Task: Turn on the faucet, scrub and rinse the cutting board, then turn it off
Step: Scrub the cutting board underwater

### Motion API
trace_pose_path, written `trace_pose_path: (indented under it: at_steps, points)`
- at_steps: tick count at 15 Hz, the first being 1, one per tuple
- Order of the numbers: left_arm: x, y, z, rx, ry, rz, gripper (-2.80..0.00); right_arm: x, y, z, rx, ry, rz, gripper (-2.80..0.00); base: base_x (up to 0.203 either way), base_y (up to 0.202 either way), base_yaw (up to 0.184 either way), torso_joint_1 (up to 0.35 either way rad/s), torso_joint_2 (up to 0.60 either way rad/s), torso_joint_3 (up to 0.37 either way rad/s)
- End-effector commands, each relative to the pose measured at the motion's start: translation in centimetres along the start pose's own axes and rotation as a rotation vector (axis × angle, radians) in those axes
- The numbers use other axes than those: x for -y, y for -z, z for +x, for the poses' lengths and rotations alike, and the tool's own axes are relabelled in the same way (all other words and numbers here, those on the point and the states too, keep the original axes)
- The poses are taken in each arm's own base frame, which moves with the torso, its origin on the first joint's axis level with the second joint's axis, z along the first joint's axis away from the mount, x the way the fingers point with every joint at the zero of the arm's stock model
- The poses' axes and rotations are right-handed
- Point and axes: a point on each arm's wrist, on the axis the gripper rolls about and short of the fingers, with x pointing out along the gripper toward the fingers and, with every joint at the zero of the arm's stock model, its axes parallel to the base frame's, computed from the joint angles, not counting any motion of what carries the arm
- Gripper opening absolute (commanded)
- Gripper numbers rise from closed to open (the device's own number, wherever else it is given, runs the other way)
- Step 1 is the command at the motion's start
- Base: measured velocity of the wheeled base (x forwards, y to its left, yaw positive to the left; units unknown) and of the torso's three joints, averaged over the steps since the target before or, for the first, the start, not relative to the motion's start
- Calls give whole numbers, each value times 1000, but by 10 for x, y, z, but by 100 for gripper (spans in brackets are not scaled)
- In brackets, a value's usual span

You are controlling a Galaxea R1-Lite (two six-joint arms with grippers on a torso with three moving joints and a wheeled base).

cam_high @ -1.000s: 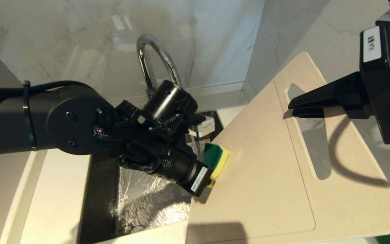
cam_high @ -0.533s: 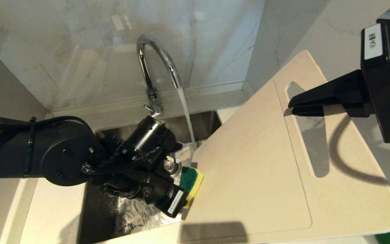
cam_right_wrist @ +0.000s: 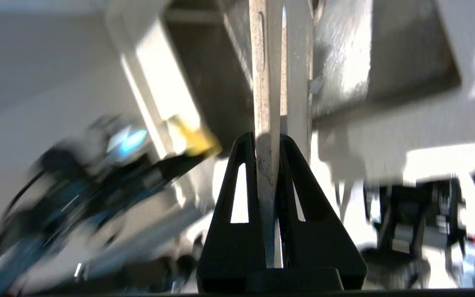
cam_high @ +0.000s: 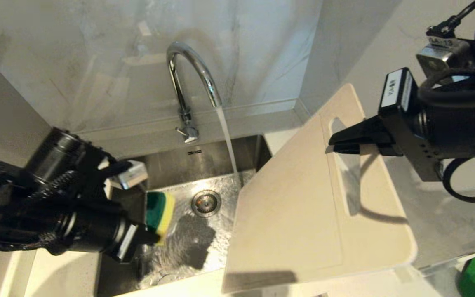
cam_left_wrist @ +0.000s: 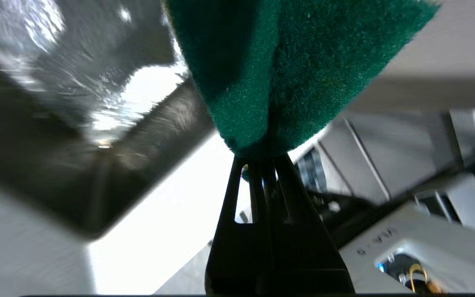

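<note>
With the water running from the faucet (cam_high: 192,78) at upper centre of the head view, the left gripper (cam_high: 149,238) now sits at lower left of frame, well clear of the cutting board (cam_high: 299,214). Its fingers are clenched on the sponge (cam_high: 160,215), green scourer side plain in the left wrist view, yellow foam behind. That pull-back looks like the end of a scrub stroke, or a wetting pass for the sponge; can't tell which. Either way, sponge and board are apart now, so no scrubbing at this instant.

Right gripper (cam_high: 332,142) at centre right pinches the board's edge near the slot handle, jaws tight on the thin cream plastic, as the right wrist view shows edge-on. Board tilts steeply over the sink (cam_high: 171,165), its left edge near the stream.

Vs a sec ago: sponge was pressed on the board's left edge w/ the left arm hiding the spout; half a sec ago it was slipping off the lower corner. Now it hangs over the basin, left of the drain (cam_high: 205,203). Board also stands steeper and narrower in frame, and the right arm has shifted left.

Judged progress: tap on, scrub partway, rinse and shut-off still to do.
</note>
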Motion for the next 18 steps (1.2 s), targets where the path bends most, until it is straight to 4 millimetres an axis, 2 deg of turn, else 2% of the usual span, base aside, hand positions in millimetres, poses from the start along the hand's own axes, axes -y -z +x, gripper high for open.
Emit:
trace_pose_path:
  at_steps: [1,2,4,10,14,18]
  points:
    - [-10,-1,-53,141,-44,-34,-280,7,-3,38,6,25,8,-280,0,0,0,0,0,0]
    - [-10,-2,-64,154,-52,-38,-280,8,-6,50,11,25,11,-280,0,0,0,0,0,0]
    - [-9,-5,-73,173,-53,-43,-280,3,-16,69,59,-20,29,-280,0,0,0,0,0,0]
    - [-9,-5,-73,183,-104,-113,-280,-10,-44,118,229,-66,75,-280,0,0,0,0,0,0]
    - [-9,-6,-74,190,-106,-114,-280,-10,-48,128,234,-63,77,-280,0,0,0,0,0,0]
    - [-9,-3,-75,178,-108,-115,-280,-10,-49,129,234,-65,72,-280,0,0,0,0,0,0]
